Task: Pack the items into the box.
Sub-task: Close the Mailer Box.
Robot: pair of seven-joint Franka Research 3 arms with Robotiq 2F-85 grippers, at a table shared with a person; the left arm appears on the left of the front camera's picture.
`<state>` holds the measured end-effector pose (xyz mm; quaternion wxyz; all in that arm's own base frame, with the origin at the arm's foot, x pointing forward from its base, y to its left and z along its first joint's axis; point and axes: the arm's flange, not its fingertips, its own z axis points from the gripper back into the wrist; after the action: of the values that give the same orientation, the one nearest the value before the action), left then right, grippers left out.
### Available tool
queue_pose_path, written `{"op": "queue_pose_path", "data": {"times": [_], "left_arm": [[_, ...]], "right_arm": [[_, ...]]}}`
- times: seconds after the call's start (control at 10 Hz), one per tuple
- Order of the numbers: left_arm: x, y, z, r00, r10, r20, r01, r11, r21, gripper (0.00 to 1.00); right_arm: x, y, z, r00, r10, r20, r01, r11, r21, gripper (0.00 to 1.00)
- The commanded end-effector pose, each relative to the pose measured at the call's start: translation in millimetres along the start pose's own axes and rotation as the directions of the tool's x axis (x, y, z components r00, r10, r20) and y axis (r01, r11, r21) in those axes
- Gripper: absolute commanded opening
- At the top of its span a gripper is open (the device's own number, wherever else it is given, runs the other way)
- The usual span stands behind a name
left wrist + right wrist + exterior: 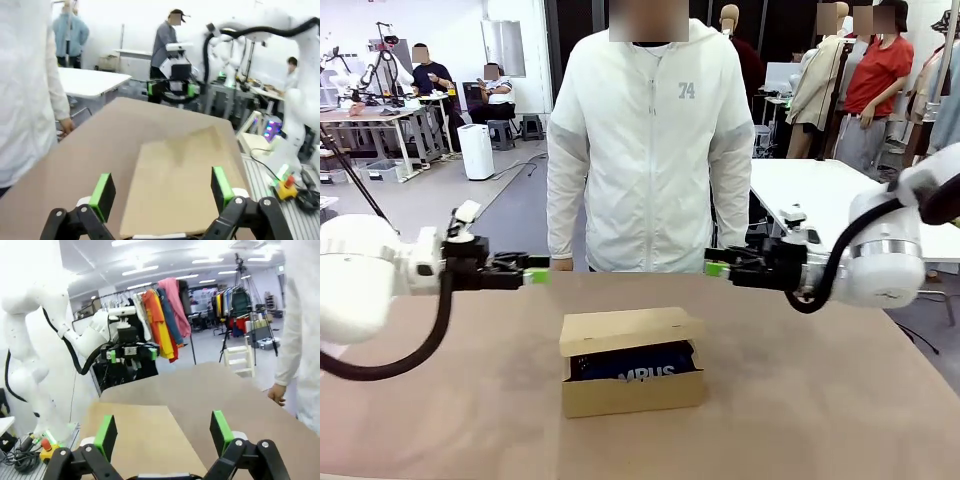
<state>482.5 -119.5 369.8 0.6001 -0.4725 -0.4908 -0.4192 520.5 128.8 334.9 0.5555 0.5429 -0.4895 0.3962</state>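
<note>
The brown cardboard box (632, 392) stands mid-table with its flap lid (628, 329) half lowered. Inside lies the navy pouch (638, 371), part of its white lettering showing. The utility knife and the stapler are hidden. My left gripper (535, 272) hovers above the table, left of and behind the box. My right gripper (713, 267) hovers to the right of and behind it. The two point at each other. In the left wrist view the gripper (162, 192) is open over the lid (175, 185). The right wrist view shows its gripper (162, 432) open above the lid (145, 440), holding nothing.
A person in a white jacket (650, 150) stands at the far edge of the tan table (820, 380), with one hand (561, 264) hanging close behind my left gripper. A white table (810, 195) stands behind at the right.
</note>
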Motion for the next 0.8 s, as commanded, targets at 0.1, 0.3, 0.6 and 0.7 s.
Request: {"op": "queue_pose_path", "data": {"times": [0.1,0.3,0.6,0.7], "left_arm": [[-1.8,13.0,-53.4,0.988,-0.076,-0.135,0.068,0.995,-0.067,1.0],[-16.2,14.5,-67.0,0.964,-0.131,-0.229,0.093,0.981,-0.172,1.0],[-45.7,3.8,-72.5,0.965,-0.155,-0.213,0.095,0.959,-0.268,1.0],[-53.5,-3.4,-73.8,0.963,-0.161,-0.216,0.097,0.955,-0.281,1.0]], "right_arm": [[1.9,-12.0,-62.2,0.97,0.084,-0.228,-0.066,0.994,0.087,1.0],[-9.5,-15.6,-76.3,0.916,0.127,-0.38,-0.112,0.992,0.061,1.0],[-27.6,-10.1,-84.8,0.845,0.159,-0.51,-0.132,0.987,0.09,1.0],[-31.7,-3.2,-85.9,0.828,0.181,-0.53,-0.144,0.983,0.11,1.0]]}}
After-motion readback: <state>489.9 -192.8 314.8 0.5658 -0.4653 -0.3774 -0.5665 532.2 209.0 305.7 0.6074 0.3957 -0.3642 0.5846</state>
